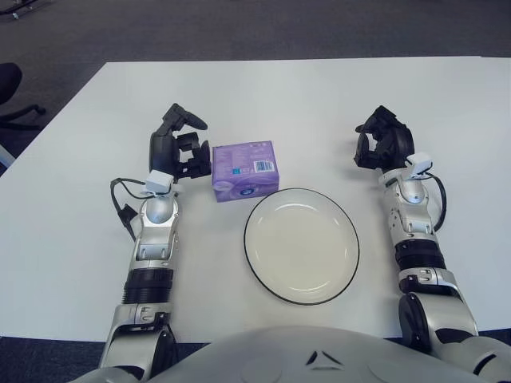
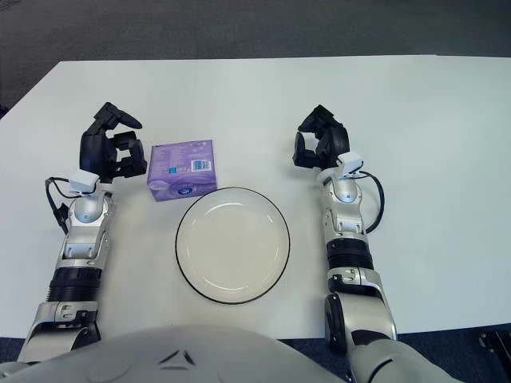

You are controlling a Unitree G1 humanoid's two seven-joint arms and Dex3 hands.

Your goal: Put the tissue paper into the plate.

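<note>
A purple tissue pack (image 1: 245, 169) lies flat on the white table (image 1: 319, 96), just beyond the upper-left rim of the white, dark-rimmed plate (image 1: 301, 244). The plate has nothing in it. My left hand (image 1: 180, 147) is right beside the pack's left side, fingers spread, their tips close to the pack's edge but holding nothing. My right hand (image 1: 382, 144) shows to the upper right of the plate, fingers loosely bent with nothing in them.
The table's far edge borders dark carpet (image 1: 239, 32). An office chair base (image 1: 12, 96) shows beyond the table's left corner. A black cable (image 1: 124, 209) loops off my left wrist.
</note>
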